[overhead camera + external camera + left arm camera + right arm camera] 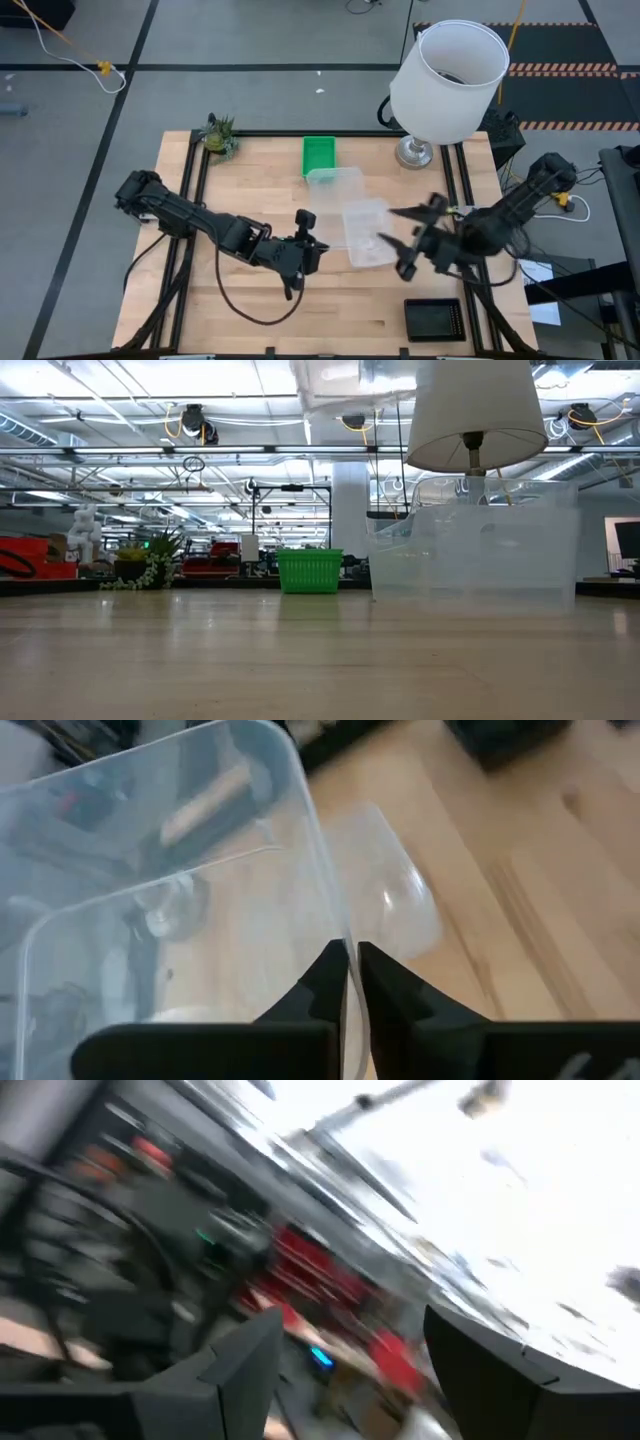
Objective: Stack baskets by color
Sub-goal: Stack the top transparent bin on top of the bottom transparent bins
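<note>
left gripper (350, 982) is pinched tight on the thin wall of a clear basket (170, 870); the left wrist view shows the plastic edge running right between the two dark fingers, so this looks like a rim hold meant to lift or drag it. in the high view the left gripper (303, 240) sits near the middle of the counter (200, 320), just beside the clear baskets. two clear baskets show there, one (334, 180) held up in the air and seen over the near end of the green basket (319, 156) and another (366, 232) closer to the front, between the two arms; whether they overlap i cannot tell. right gripper (412, 240) has its fingers spread wide with nothing in them, just beside the front clear basket, and its wrist view points off at the room, blurred. a black basket (434, 319) lies alone at the front right corner, well apart from the rest. a white lamp (447, 68) stands at the back right, a small plant (219, 135) at the back left. judging from this, the clear ones are being gathered into one pile; green and black each show only a single basket. thin slippery plastic could slide out of a rim pinch if tilted.
</note>
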